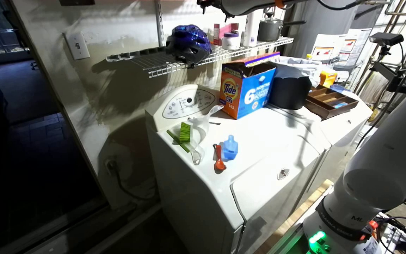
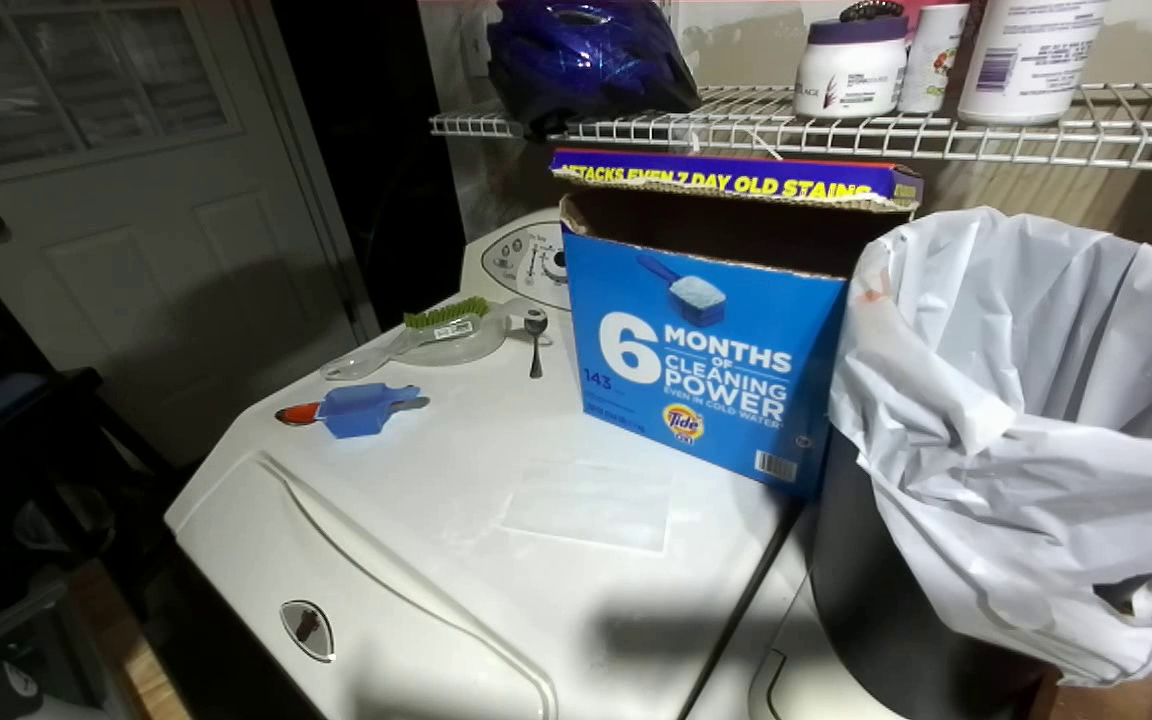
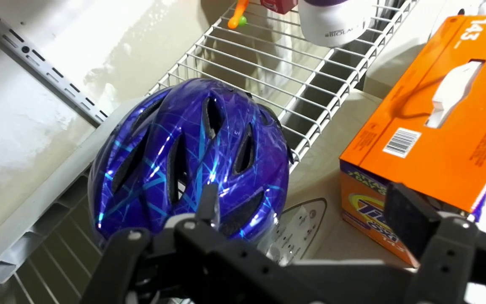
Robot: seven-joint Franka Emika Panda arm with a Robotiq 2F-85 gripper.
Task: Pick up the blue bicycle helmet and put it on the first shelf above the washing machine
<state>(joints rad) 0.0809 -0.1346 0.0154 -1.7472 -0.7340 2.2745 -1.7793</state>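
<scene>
The blue bicycle helmet sits on the left part of the wire first shelf, dome up, in both exterior views: helmet (image 1: 189, 40) (image 2: 586, 60), shelf (image 1: 162, 71) (image 2: 736, 133). In the wrist view the helmet (image 3: 196, 143) fills the left middle, with the shelf (image 3: 344, 88) behind it. The washing machine (image 1: 259, 141) (image 2: 416, 530) stands below; part of its panel (image 3: 302, 223) shows in the wrist view. My gripper (image 1: 216, 11) hangs above the shelf, higher than the helmet. In the wrist view its fingers (image 3: 308, 204) are spread wide with nothing between them; the left finger overlaps the helmet's edge in the picture.
An orange-and-blue carton (image 1: 248, 88) (image 2: 706, 360) (image 3: 433, 114) stands under the shelf. A white jar (image 1: 231, 40) (image 2: 851, 75) and pot (image 1: 270, 30) share the shelf. A lined black bin (image 1: 289, 88) (image 2: 936, 580), a brush (image 1: 185, 132) and blue scoop (image 1: 230, 148) are on the machines.
</scene>
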